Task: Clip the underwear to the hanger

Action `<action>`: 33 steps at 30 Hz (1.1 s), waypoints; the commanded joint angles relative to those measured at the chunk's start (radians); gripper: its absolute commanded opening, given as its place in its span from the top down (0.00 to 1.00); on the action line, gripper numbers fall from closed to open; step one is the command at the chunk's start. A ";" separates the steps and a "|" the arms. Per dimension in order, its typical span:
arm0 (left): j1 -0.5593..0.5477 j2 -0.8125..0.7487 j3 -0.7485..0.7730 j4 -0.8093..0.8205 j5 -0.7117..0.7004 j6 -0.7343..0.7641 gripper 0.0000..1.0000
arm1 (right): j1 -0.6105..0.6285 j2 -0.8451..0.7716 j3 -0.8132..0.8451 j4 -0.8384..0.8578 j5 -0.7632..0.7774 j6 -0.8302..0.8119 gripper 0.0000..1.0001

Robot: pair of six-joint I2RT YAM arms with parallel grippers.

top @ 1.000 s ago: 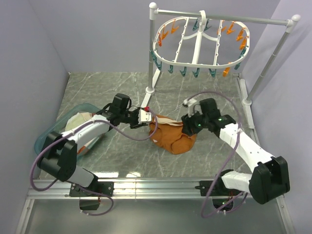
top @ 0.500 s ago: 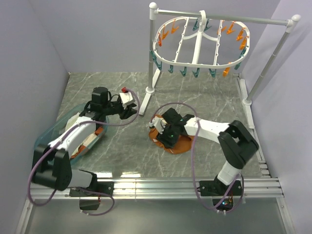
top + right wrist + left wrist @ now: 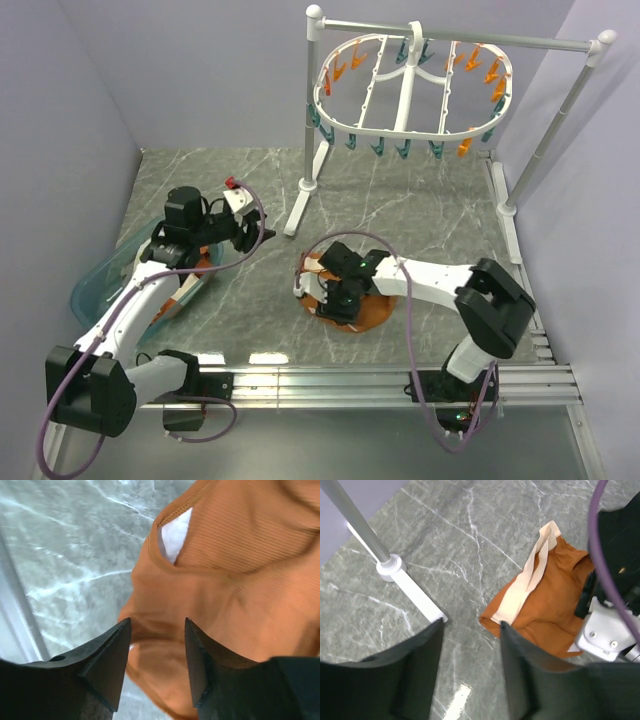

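Underwear (image 3: 547,600), waistband (image 3: 525,582) clearest from left wrist, apparently touches spread right pincer (image 3: 156,625); left pincer (image 3: 471,625) spread.

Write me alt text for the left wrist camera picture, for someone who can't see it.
Rust-orange underwear with a cream waistband lies on the grey marble table, with the right arm over its edge at the frame's right. The left gripper, open and empty, hangs above the table in the foreground. The white foot and pole of a stand sit at upper left.

Bright even overhead light, soft shadows, pale glare at the near edge of the worktop (image 3: 420,200), underwear (image 3: 240,580) slightly blurred in the right wrist view
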 commanded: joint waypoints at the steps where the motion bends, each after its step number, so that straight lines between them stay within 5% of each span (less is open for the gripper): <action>1: 0.002 -0.037 0.058 -0.025 -0.021 -0.045 0.43 | -0.005 -0.157 0.043 -0.023 -0.027 0.009 0.45; 6: 0.002 -0.043 0.112 0.017 -0.035 -0.049 0.22 | -0.051 -0.381 0.098 0.027 -0.041 0.081 0.41; 7: 0.002 -0.051 0.112 0.033 -0.037 -0.036 0.04 | -0.070 -0.453 0.095 0.039 -0.041 0.110 0.38; 8: 0.002 -0.052 0.115 0.044 -0.032 -0.022 0.01 | -0.100 -0.493 0.086 0.076 -0.052 0.129 0.36; 11: -0.006 -0.037 0.135 0.105 -0.001 0.009 0.01 | -0.191 -0.639 0.049 0.145 -0.051 0.159 0.31; 19: -0.012 0.175 0.317 0.296 0.100 -0.377 0.01 | -0.430 -0.845 0.009 0.302 0.022 0.435 0.27; 22: -0.072 0.166 0.279 0.450 -0.003 -0.431 0.01 | -0.469 -0.840 0.029 0.302 0.022 0.581 0.27; 26: -0.253 0.136 0.164 0.616 -0.227 -0.246 0.01 | -0.612 -0.845 0.020 0.354 -0.040 0.785 0.27; 33: -0.477 0.283 0.138 0.901 -0.457 -0.273 0.27 | -0.680 -0.814 0.043 0.463 -0.095 0.989 0.29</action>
